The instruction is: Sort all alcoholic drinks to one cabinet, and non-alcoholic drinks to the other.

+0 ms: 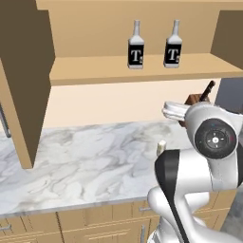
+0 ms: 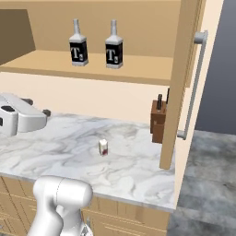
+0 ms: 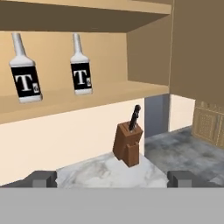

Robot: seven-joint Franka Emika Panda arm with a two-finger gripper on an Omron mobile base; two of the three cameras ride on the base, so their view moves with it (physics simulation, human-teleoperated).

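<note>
Two squarish pale bottles (image 1: pixel 135 46) (image 1: pixel 172 45) with slim necks and black "T" labels stood upright side by side, apart, on the long shelf of the wide tan wood cabinet (image 1: pixel 142 71) — toward its right half. Hand (image 3: pixel 112 178) was spread wide, holding nothing, tips aimed over the desk (image 1: pixel 85 161) toward the brown knife block (image 3: pixel 127 145). Desk was glossy grey-veined marble; the block sat at its back right corner, a small white carton (image 2: pixel 103 147) near the middle. Wide cabinet's open right door (image 2: pixel 177 92) with its grey bar handle (image 2: pixel 191 87) overhung the right edge — the left half was open.
</note>
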